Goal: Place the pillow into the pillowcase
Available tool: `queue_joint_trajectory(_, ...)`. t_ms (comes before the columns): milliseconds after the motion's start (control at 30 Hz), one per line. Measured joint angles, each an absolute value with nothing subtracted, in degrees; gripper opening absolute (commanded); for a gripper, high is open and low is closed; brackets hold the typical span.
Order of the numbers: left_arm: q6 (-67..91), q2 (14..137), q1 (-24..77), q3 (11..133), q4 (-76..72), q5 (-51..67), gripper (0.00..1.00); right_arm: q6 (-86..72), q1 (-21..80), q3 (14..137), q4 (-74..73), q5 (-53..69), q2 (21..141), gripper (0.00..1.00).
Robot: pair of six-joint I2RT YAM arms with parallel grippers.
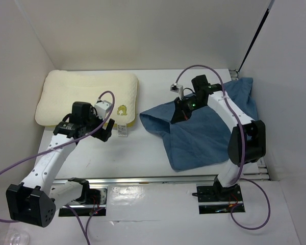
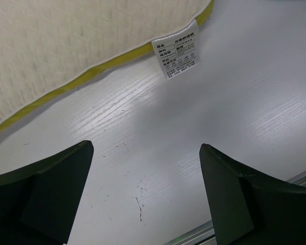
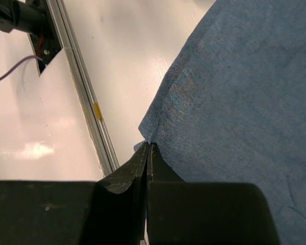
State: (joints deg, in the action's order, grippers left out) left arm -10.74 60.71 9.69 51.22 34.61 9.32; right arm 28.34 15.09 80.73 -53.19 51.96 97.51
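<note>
The right gripper [image 3: 148, 148], pressed together on a thin edge of the pillowcase [image 1: 209, 138], may lose so slight a pinch, or catch both layers and keep the mouth shut; the left gripper [image 2: 145, 149], spread wide over the table [image 1: 143, 148] just beside the pillow [image 1: 86, 97] and its white tag [image 2: 176, 51], could shove the soft edge away instead of taking it. The cream, textured pillow lies flat at the upper left of the top view, the wrinkled dusty-blue pillowcase right of centre, only a narrow gap between them
</note>
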Motion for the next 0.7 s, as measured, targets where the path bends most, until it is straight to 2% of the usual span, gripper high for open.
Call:
queue_joint_trajectory(367,-10.26,64.53,9.69,51.88,32.91,9.28,1.00,28.38,11.73,81.54,-53.74,53.98,95.00,0.00)
queue_joint_trajectory(700,-8.34,73.65,9.69,61.69,28.67,5.91,1.00,26.33,7.14,81.54,-53.45,54.26,94.94,0.00)
